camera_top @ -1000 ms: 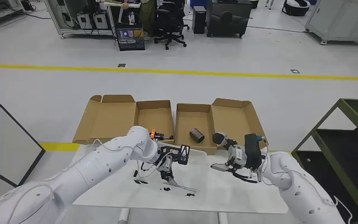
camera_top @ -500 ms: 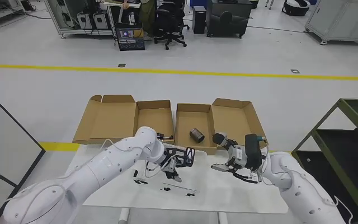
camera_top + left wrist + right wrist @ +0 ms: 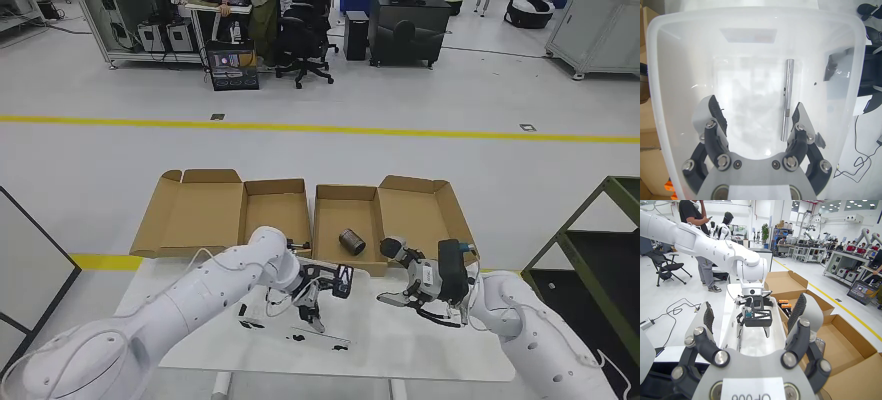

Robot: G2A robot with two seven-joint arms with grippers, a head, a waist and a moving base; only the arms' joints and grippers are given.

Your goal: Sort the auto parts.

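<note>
A slim metal rod [image 3: 787,100] lies flat on the floor of a translucent white bin [image 3: 662,79]. My left gripper [image 3: 758,115] hangs open inside the bin, and one fingertip [image 3: 797,116] is close beside the rod with nothing between the fingers. From the top view the left gripper [image 3: 314,300] is over the table's middle, with the rod [image 3: 322,335] just in front of it. My right gripper [image 3: 753,313] is open and empty, level with the bin's end and facing the left gripper [image 3: 753,330]. In the top view the right gripper [image 3: 410,296] is at the table's right.
Two open cardboard boxes [image 3: 205,210] [image 3: 425,210] stand along the table's far edge. A dark cylinder [image 3: 351,241] lies in the right box, and orange parts [image 3: 784,303] lie in the left one. Small black pieces [image 3: 250,323] are scattered on the table. A cable [image 3: 860,161] trails beside the bin.
My left gripper has shifted right and down into the bin, toward the rod. The right arm has kept still.
</note>
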